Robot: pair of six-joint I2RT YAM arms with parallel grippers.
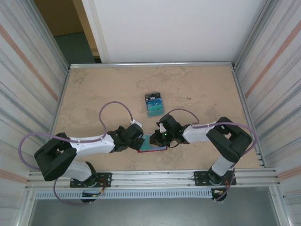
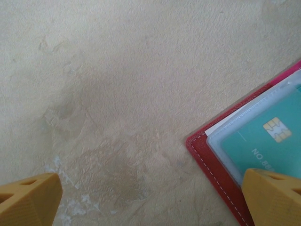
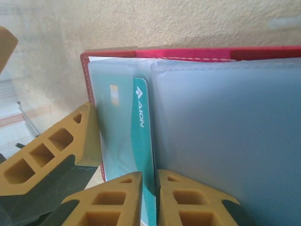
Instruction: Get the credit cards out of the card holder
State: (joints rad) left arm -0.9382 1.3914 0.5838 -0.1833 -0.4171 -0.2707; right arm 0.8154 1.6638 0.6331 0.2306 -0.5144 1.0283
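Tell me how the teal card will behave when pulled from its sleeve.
The thin teal plastic card looks flat and stiff, so it probably slides out unbent. Its clear plastic sleeve may drag, and the red leather-like card holder could shift.

Overhead: I get bright, even, diffuse light, only soft shadows under the arms (image 1: 94,143) on the worktop (image 1: 197,89); side walls (image 1: 28,70) splay outward at the frame edges. Left wrist: flat pale light, faint grey shadow mid-frame, left gripper (image 2: 150,200) fingers (image 2: 28,200) soft at the near corners. Right wrist: credit card (image 3: 140,127) print sharp, clear sleeves (image 3: 225,141) hazy with sheen, far-left background blurred and washed.
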